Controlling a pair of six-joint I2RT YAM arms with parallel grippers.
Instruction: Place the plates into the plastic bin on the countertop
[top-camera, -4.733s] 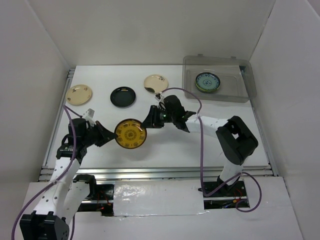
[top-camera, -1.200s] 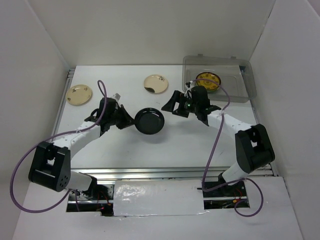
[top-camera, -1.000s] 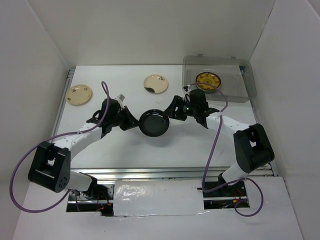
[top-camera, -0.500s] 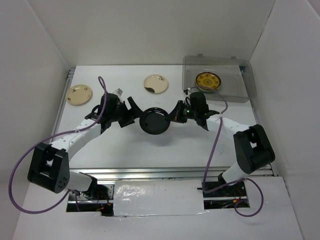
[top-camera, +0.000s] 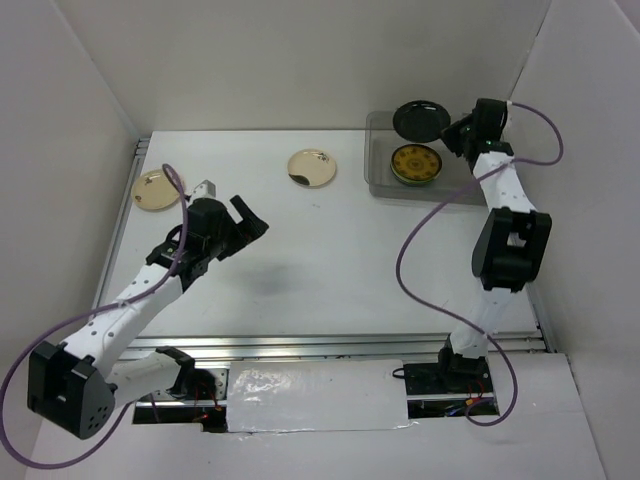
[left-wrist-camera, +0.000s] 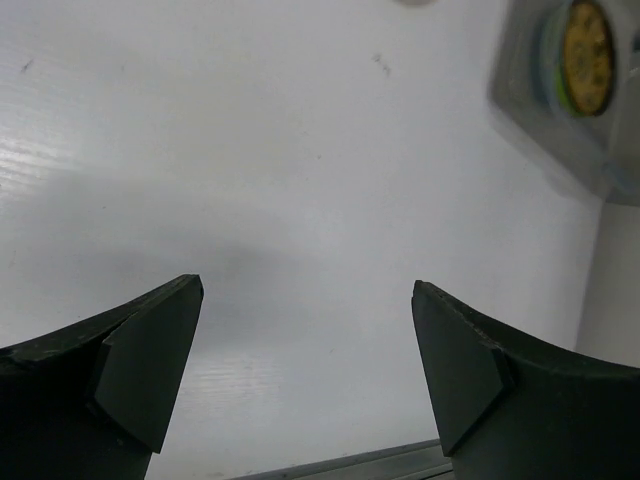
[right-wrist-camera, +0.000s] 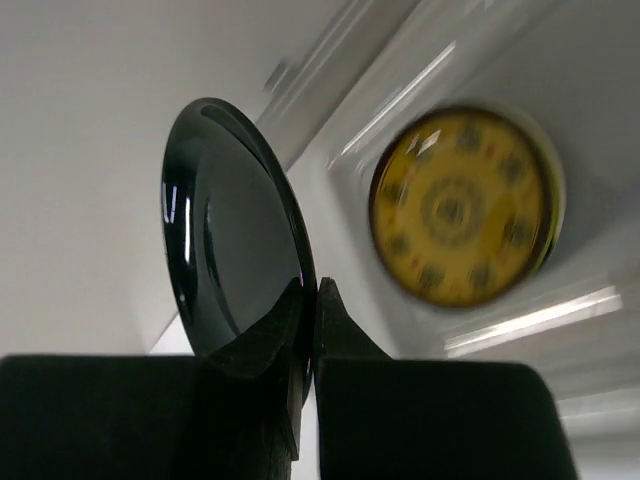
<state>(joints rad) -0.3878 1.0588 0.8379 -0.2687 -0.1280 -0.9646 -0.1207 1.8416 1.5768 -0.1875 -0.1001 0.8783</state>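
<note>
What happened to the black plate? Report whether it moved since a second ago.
Yes. The black plate moved rightward and farther back, now above the plastic bin's back-left rim, held by the right gripper.

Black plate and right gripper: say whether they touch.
Touching. Right wrist view: the right gripper is shut on the black plate at its rim, no gap visible.
</note>
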